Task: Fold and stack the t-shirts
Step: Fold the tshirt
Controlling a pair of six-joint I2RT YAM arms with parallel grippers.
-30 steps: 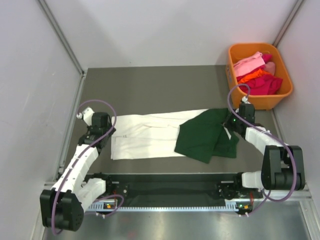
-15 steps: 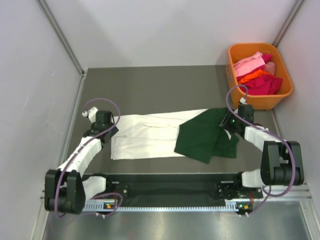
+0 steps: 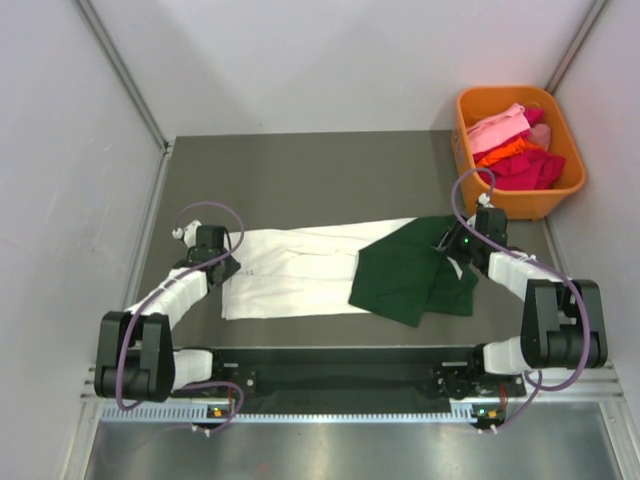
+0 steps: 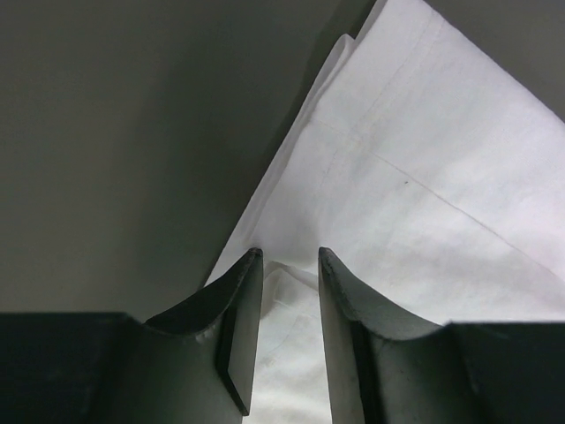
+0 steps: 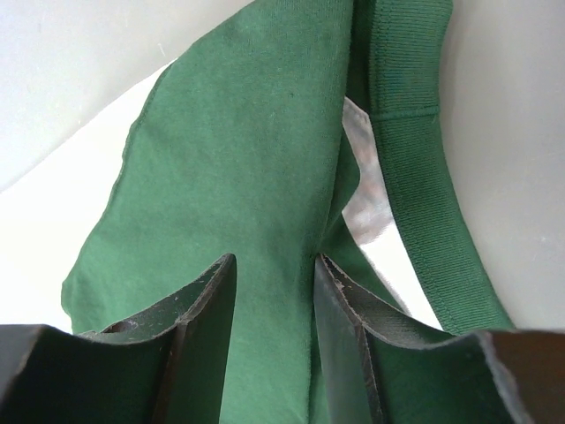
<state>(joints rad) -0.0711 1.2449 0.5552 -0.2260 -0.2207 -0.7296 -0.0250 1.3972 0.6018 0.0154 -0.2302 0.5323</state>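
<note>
Limp light cloth, grab corners: left gripper (image 4: 289,258) narrow on cream-white t-shirt (image 4: 424,194) edge, right gripper (image 5: 274,261) part open at dark green t-shirt (image 5: 238,159)

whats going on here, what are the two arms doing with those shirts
The cream-white t-shirt lies flat across the table, with the dark green t-shirt rumpled over its right end. The left claw is closing over the cream-white t-shirt's left edge, and the right claw is part open over the dark green t-shirt near its collar. There is no neat stack yet.
</note>
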